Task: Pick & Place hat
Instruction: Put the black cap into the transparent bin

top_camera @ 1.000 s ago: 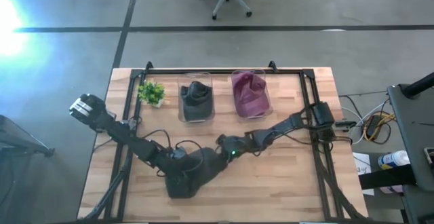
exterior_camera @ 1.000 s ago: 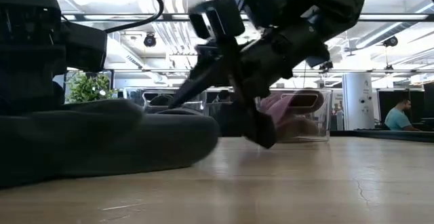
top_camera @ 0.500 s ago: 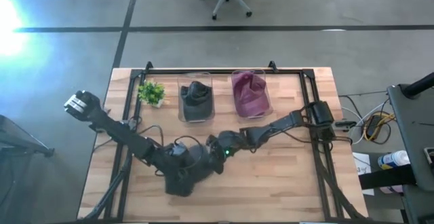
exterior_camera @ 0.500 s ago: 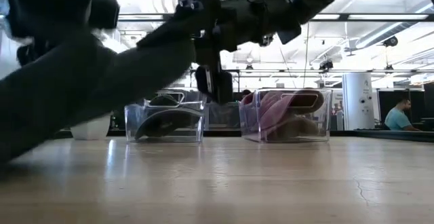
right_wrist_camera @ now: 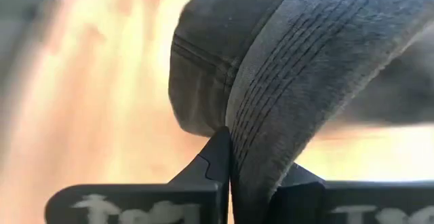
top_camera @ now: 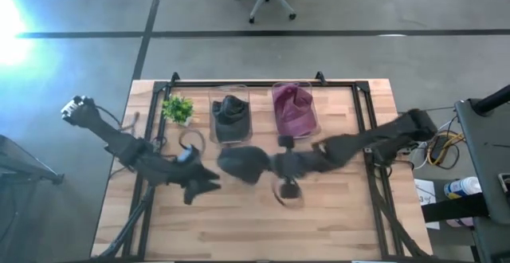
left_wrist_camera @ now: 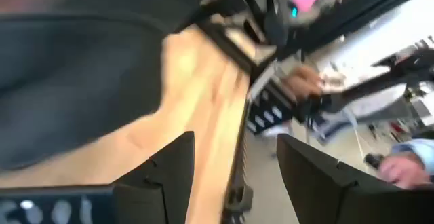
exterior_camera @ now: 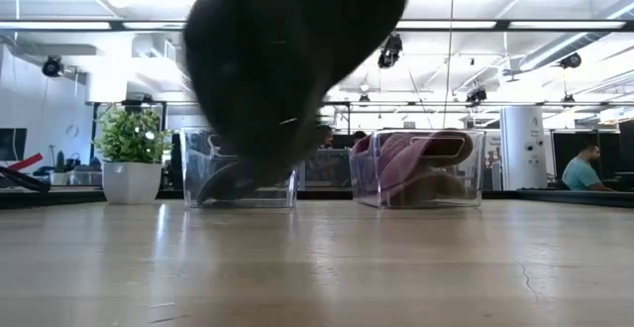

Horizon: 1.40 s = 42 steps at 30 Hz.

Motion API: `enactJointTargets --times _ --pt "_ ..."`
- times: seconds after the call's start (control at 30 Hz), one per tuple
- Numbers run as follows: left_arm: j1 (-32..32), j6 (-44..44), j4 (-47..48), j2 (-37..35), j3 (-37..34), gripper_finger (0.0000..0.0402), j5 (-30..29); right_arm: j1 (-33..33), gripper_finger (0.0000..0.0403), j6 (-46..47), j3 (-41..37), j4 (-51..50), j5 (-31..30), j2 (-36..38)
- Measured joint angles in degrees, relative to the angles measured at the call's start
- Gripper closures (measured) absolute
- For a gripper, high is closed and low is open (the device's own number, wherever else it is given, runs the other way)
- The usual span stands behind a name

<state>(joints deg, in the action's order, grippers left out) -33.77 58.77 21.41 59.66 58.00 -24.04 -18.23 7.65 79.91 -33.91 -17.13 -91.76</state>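
Observation:
A dark grey hat (top_camera: 241, 163) hangs in the air over the middle of the table. It shows blurred at the top of the low view (exterior_camera: 287, 59). My right gripper (top_camera: 272, 166) is shut on it and comes from the table's right. In the right wrist view (right_wrist_camera: 230, 142) the hat's stitched brim runs between the fingers. My left gripper (top_camera: 204, 185) is open and empty, to the hat's left and nearer the front edge. In the left wrist view (left_wrist_camera: 234, 149) the hat (left_wrist_camera: 74, 81) lies beyond the fingers, apart from them. My right gripper pinches the hat's stitched brim (right_wrist_camera: 261, 115) between its two fingers. The fingers come from the table's right, slanting down. The hat is lifted clear of the table, and its crown (right_wrist_camera: 203, 81) extends beyond the fingers.
Two clear bins stand at the back. One (top_camera: 229, 119) holds a dark hat, the other (top_camera: 293, 110) a maroon one. A small potted plant (top_camera: 178, 107) stands left of them. A black frame (top_camera: 362, 135) runs round the table. The front half of the tabletop (top_camera: 263, 231) is bare wood.
My right gripper has risen and gone toward the far and right edges with the hat. The hat lay on the table near the front and is now lifted clear. My left gripper, which was at the hat, now stands apart from it.

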Motion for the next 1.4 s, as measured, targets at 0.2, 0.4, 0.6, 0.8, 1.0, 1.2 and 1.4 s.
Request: enactJointTargets --times 0.2,0.4,0.6,0.8,1.0,1.2,1.4 --pt "0.00 -3.28 6.17 -4.29 1.90 0.0200 -14.52 -9.51 0.0390 -23.17 8.22 -16.98 -15.20 -1.17" --pt "2.56 0.05 8.34 -3.01 -0.47 0.0200 -13.66 -13.31 0.0390 -45.73 6.57 -21.47 -23.86 -5.37" --pt "3.18 13.61 9.69 1.03 -6.65 0.0200 -4.19 -14.55 0.0390 -48.29 5.20 -20.42 -25.78 -6.71" --pt "3.35 19.62 2.83 3.93 -13.86 0.0200 -3.39 -17.23 0.0390 -58.56 7.52 -16.63 -26.46 -5.93" --pt "4.74 19.67 -13.84 6.56 -19.15 0.0200 -0.59 -17.00 0.0390 -60.46 10.00 -16.50 -26.58 -5.82" --pt "5.21 19.31 -15.15 7.63 -18.74 0.0200 -1.52 -16.89 0.0390 -59.06 9.98 -16.99 -27.76 -5.82" --pt "5.08 5.33 -15.83 3.69 -11.51 0.0200 -5.53 -16.89 0.0390 -56.14 9.91 -18.58 -27.86 -5.82"
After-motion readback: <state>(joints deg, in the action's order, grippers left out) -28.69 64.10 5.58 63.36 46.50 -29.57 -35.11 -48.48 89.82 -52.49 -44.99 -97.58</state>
